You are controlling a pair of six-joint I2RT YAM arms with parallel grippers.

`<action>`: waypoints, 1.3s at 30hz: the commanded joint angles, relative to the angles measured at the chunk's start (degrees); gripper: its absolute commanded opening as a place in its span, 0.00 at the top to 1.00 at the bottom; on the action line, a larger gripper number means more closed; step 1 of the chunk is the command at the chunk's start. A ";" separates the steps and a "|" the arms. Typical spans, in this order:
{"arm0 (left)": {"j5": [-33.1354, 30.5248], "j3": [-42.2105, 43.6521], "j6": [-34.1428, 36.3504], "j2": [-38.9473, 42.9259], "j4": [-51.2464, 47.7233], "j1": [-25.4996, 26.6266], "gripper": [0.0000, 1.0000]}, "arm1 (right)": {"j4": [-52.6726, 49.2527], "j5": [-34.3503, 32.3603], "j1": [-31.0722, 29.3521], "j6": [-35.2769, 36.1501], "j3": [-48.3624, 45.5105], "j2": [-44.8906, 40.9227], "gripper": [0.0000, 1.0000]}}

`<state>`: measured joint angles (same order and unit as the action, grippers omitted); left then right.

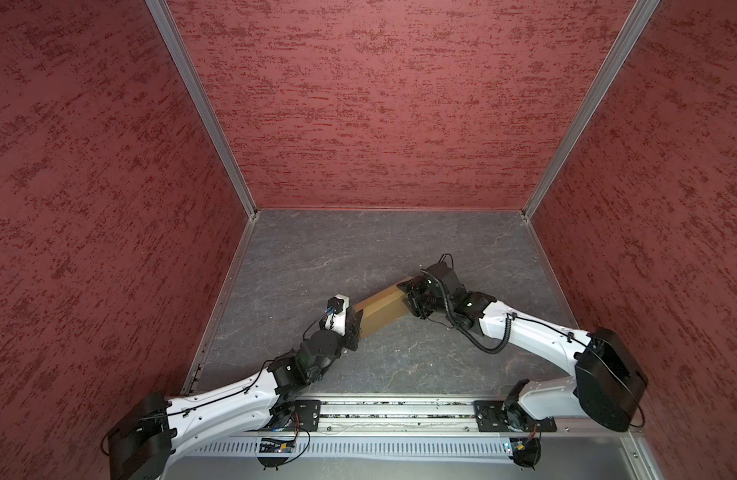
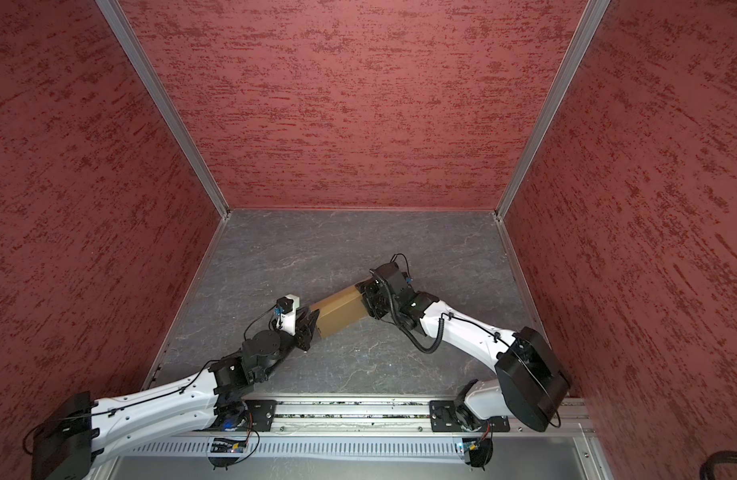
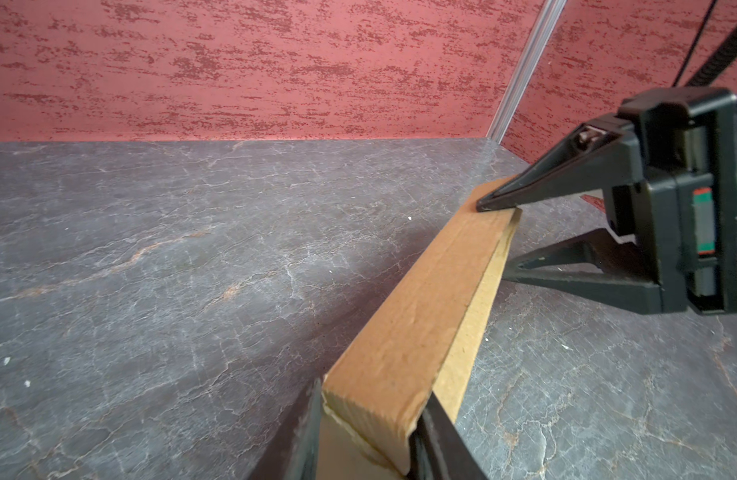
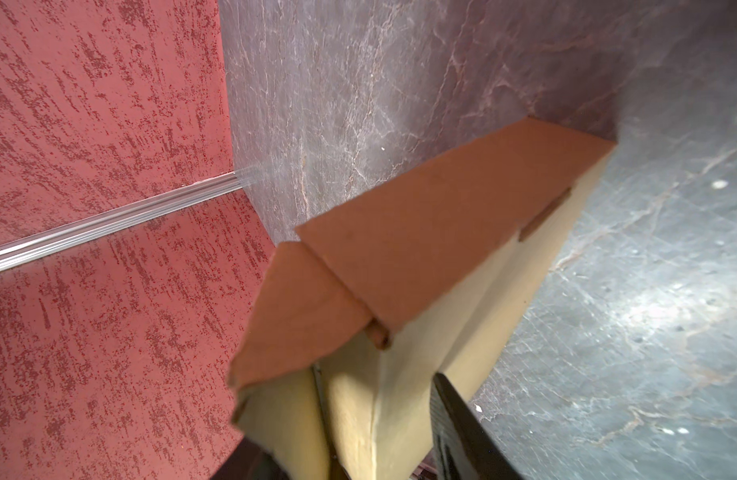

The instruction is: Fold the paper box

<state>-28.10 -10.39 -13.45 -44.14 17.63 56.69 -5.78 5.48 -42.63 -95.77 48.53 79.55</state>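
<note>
Between left gripper [image 1: 357,327] and right gripper [image 1: 407,299], paper box [image 1: 379,309]

No text, label, brand, number or sign can be read in any of the views. The paper box [image 1: 379,309] shows only plain brown cardboard on the faces that are visible.
</note>
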 commanded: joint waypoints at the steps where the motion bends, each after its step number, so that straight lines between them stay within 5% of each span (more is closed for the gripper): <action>1: 3.78 1.73 1.91 -0.55 -4.64 0.42 0.61 | -0.62 -2.67 -0.17 -5.78 1.59 1.00 0.50; 39: 11.40 2.01 2.97 -1.26 -3.24 -2.79 0.40 | -1.58 -0.27 -0.08 -2.69 9.03 7.81 0.47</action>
<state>-18.04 -10.07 -11.68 -44.10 18.24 54.52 -6.11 6.44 -42.65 -95.04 55.51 86.72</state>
